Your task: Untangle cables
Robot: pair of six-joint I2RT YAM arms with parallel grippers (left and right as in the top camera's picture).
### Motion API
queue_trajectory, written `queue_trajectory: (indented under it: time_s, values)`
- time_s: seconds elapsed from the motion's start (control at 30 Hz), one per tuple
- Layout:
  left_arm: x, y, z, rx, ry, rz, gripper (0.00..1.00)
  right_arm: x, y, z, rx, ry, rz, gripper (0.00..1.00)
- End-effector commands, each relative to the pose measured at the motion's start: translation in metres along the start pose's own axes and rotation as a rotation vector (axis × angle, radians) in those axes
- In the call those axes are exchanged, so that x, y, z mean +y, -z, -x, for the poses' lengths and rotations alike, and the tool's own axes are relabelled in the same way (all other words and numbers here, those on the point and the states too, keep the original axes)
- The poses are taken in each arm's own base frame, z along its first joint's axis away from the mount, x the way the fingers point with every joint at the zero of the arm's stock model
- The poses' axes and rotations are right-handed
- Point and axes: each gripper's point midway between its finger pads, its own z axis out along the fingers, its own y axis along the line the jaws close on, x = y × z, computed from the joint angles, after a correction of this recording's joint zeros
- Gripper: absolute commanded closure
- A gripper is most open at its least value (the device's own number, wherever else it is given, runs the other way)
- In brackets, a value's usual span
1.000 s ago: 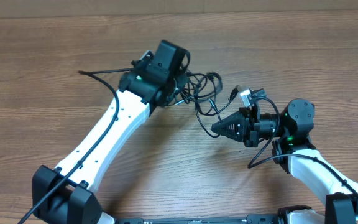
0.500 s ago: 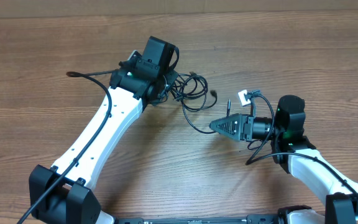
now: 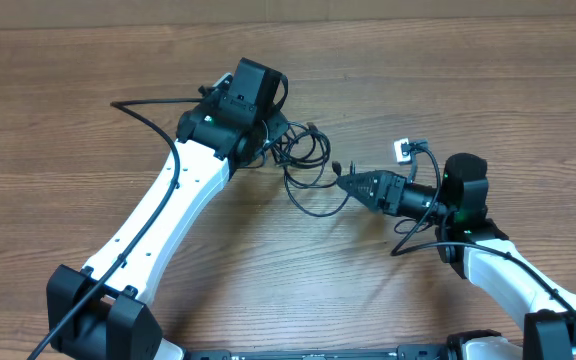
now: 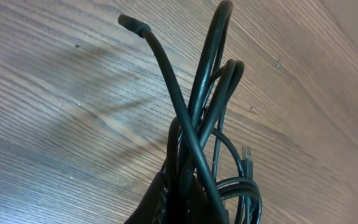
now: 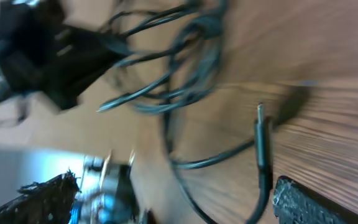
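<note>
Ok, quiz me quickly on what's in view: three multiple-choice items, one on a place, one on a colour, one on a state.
1. Where is the tangle of cables?
A. at the left gripper
B. under the right arm's base
C. at the table's near left corner

2. What colour are the cables?
A. red
B. black
C. yellow

3. The left gripper is:
A. open over bare wood
B. out of view
C. shut on the cables

Answers: 1 A, the overhead view shows the loops right at its tip. 2 B, every strand is black in all three views. 3 C, the left wrist view shows it clamped on several strands.
</note>
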Motion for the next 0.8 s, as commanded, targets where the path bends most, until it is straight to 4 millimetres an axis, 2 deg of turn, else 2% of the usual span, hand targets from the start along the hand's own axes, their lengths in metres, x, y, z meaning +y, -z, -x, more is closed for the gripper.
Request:
queue_trajectory:
  time_s: [0.0,0.07,0.17,0.23,0.33,0.43,0.77]
  values:
    - [0.001,-0.001,0.004,-0.013,-0.087,0.004,0.96,-0.026,0.003,0.019,-0.120,-0.069,-0.154,0.00]
    - [0.001,-0.001,0.004,-0.013,-0.093,0.005,0.96,-0.035,0.005,0.017,-0.127,-0.098,-0.196,0.00]
    - [0.000,-0.001,0.004,-0.013,-0.104,0.003,0.96,-0.035,0.004,0.016,-0.122,-0.098,-0.193,0.00]
    - [-0.001,-0.001,0.003,-0.012,-0.135,-0.003,0.96,-0.020,0.002,0.016,-0.099,-0.031,-0.128,0.00]
    - [-0.002,-0.001,0.001,-0.003,-0.175,-0.009,0.96,0.011,0.000,0.015,-0.053,0.100,0.015,0.00]
    - [-0.006,-0.001,-0.003,0.019,-0.180,-0.031,0.96,0.030,0.001,0.015,-0.037,0.167,0.093,0.01]
    - [-0.032,0.002,-0.021,0.074,-0.204,-0.139,0.96,0.030,0.001,0.014,-0.033,0.165,0.095,0.13]
